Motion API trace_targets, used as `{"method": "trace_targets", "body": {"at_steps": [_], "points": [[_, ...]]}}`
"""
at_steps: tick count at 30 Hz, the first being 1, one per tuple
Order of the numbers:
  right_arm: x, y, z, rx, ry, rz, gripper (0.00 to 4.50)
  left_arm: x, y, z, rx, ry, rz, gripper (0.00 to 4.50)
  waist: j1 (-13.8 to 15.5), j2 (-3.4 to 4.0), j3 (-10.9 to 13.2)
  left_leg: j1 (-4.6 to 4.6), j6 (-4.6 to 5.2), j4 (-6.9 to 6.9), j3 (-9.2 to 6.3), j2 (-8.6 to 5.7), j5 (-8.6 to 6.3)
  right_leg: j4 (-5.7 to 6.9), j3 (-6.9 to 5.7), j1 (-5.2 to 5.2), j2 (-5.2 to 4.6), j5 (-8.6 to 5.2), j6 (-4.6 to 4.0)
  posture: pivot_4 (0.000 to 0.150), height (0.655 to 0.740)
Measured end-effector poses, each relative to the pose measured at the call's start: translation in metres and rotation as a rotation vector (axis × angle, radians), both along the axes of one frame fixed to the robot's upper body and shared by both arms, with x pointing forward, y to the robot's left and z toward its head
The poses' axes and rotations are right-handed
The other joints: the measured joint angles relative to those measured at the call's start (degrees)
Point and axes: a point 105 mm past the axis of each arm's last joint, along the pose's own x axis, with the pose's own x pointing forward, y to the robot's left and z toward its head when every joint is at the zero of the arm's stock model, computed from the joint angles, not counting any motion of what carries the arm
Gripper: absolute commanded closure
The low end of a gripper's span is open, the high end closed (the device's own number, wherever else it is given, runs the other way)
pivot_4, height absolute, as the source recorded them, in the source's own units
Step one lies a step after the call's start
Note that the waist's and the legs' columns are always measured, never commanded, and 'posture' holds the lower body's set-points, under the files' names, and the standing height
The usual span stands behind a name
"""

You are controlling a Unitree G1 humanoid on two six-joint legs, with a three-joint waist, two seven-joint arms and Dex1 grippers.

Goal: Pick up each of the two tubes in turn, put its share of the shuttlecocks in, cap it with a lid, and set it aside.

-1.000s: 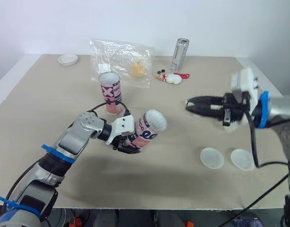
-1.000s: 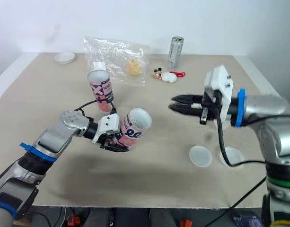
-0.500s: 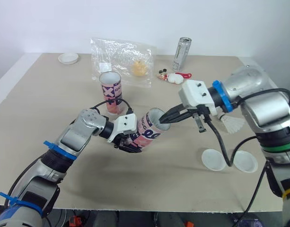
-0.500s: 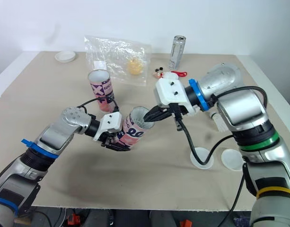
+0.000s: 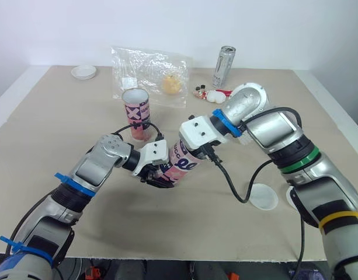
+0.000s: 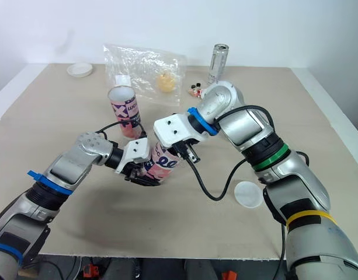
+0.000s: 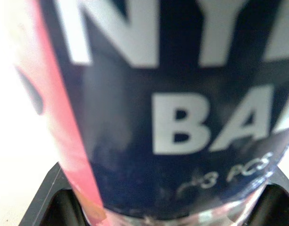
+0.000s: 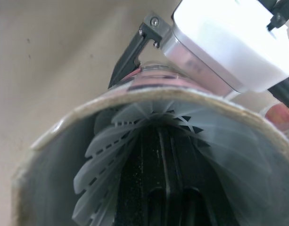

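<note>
My left gripper [image 5: 158, 175] is shut on a pink and navy tube [image 5: 181, 162], held tilted above the table with its mouth facing right; its printed wall [image 7: 172, 108] sits between the fingers. My right gripper [image 8: 161, 141] reaches into that mouth, shut, its fingers close together inside the white skirt of a shuttlecock [image 8: 111, 141] lodged in the tube. In the head views its fingertips are hidden inside the tube. The second tube [image 5: 136, 114] stands upright and uncapped just behind. A white lid [image 5: 263, 196] lies at the front right, another lid [image 5: 291, 196] half hidden by my right arm.
A clear plastic bag [image 5: 149, 76], a silver can [image 5: 223, 67] and a small red and white toy [image 5: 212, 96] sit along the back. A third white lid [image 5: 84, 72] lies at the back left corner. The table edge runs along the front.
My right arm swung left from the right side and pushed its fingers into the mouth of the held tube. The left gripper and tube stayed almost still.
</note>
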Motion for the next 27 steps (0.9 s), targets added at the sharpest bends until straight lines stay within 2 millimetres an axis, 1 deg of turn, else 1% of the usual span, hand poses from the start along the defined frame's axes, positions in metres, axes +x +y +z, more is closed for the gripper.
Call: {"method": "trace_targets", "body": {"at_steps": [9,11,14,17,19,20,24,25,27], "points": [[-0.002,0.005,-0.002,-0.001,0.011,0.012,4.48,0.001,0.001,-0.001,0.002,0.000,0.014,1.58,0.0,0.01,0.0,0.11,-0.02,0.01,-0.01,0.08,0.03,0.06,0.00,0.04,0.10,0.01,0.05,0.150,0.7400],[-0.001,0.004,-0.001,0.013,0.038,-0.005,4.48,0.001,0.001,0.000,0.001,-0.004,0.014,1.58,0.0,0.01,0.0,0.10,-0.03,0.01,-0.01,0.08,0.03,0.06,0.00,0.04,0.10,0.01,0.05,0.150,0.7400],[-0.001,-0.005,0.004,0.045,0.109,-0.056,4.48,-0.001,-0.002,0.001,-0.007,-0.013,0.006,1.58,0.0,0.02,0.0,0.02,-0.03,0.01,-0.01,0.08,0.03,0.06,0.00,-0.01,0.08,0.09,-0.09,0.150,0.7400],[-0.004,-0.012,0.019,0.096,0.133,-0.073,4.48,-0.003,-0.003,0.000,-0.013,-0.008,0.001,1.58,0.0,0.02,0.0,-0.03,-0.03,0.01,-0.01,0.07,0.03,0.06,0.00,-0.04,0.07,0.06,-0.10,0.150,0.7400],[-0.006,-0.016,0.034,0.139,0.123,-0.079,4.48,-0.004,-0.004,0.000,-0.016,-0.008,-0.004,1.58,0.0,0.03,0.0,-0.03,-0.02,-0.02,-0.02,0.07,0.02,0.05,0.00,-0.05,0.07,0.03,-0.10,0.150,0.7400],[-0.010,-0.022,0.045,0.177,0.130,-0.095,4.48,-0.004,-0.004,0.000,-0.016,-0.007,-0.006,1.58,0.0,0.03,0.0,-0.04,-0.01,-0.03,-0.03,0.07,0.02,0.05,-0.01,-0.05,0.07,0.02,-0.11,0.150,0.7400],[-0.011,-0.028,0.055,0.214,0.134,-0.118,4.48,-0.004,-0.004,0.000,-0.017,-0.007,-0.007,1.58,0.0,0.04,0.0,-0.03,-0.01,-0.02,-0.02,0.07,0.01,0.05,-0.01,-0.05,0.07,0.02,-0.11,0.150,0.7400],[-0.012,-0.034,0.061,0.247,0.138,-0.137,4.48,-0.004,-0.005,0.000,-0.018,-0.008,-0.009,1.58,0.0,0.04,0.0,-0.03,-0.01,-0.02,-0.02,0.07,0.01,0.05,-0.01,-0.05,0.07,0.02,-0.12,0.150,0.7400],[-0.015,-0.040,0.062,0.287,0.172,-0.155,4.48,-0.004,-0.007,0.000,-0.026,-0.012,-0.013,1.58,0.0,0.03,0.0,-0.03,-0.01,0.00,-0.03,0.07,0.01,0.05,-0.02,-0.03,0.07,0.02,-0.11,0.150,0.7400]]}}
